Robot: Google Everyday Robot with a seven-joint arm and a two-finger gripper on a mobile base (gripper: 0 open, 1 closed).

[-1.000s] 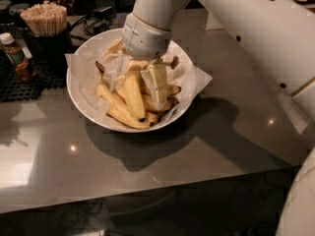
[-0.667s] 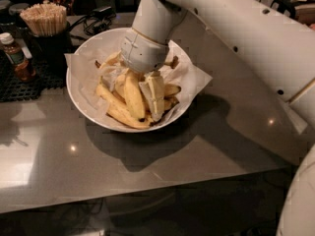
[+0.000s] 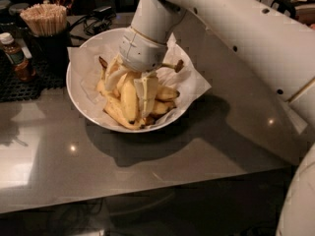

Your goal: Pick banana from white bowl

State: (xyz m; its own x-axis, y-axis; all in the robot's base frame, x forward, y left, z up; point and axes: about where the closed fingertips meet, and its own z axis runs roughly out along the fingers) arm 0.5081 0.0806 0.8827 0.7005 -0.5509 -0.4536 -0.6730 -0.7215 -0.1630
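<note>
Under the hand (image 3: 128,98), you have the following.

1. Hand: white, two-fingered, lowered into the white bowl (image 3: 74,102) from above on a pale wrist housing. Its fingers (image 3: 147,95) stand apart, one on each side of a single fruit. You cannot tell from this view whether they press against it.

2. Banana (image 3: 130,108): plump, yellow and curved. It lies directly between the hand's fingers at the middle of the pile, lengthwise toward the near rim. Its upper end is hidden beneath the hand.

3. Stem (image 3: 171,66): tan-brown with a dark brown end, sticking out just beyond the hand on the view's right side. You cannot tell which fruit it belongs to.

4. Other bananas: one (image 3: 114,113) is below the hand toward the near-left rim. Shorter ones (image 3: 165,93) are just beside the hand on the right. All lie heaped and touching.

5. Crinkled white paper (image 3: 193,85): lines the white bowl under the hand, with its corners spilling over the rim on the right and far left.

6. Tabletop (image 3: 123,173): grey and glossy. It carries the bowl, and the hand's shadow falls on it nearer than the bowl.

7. Cup of wooden sticks (image 3: 45,19): stands well to the left of the hand, past the bowl's far-left rim.

8. Brown sauce bottle (image 3: 17,59): white-capped, farther left than the sticks, upright on a black mat (image 3: 15,86).

9. Arm (image 3: 236,31): white, running up and to the right from the hand.
</note>
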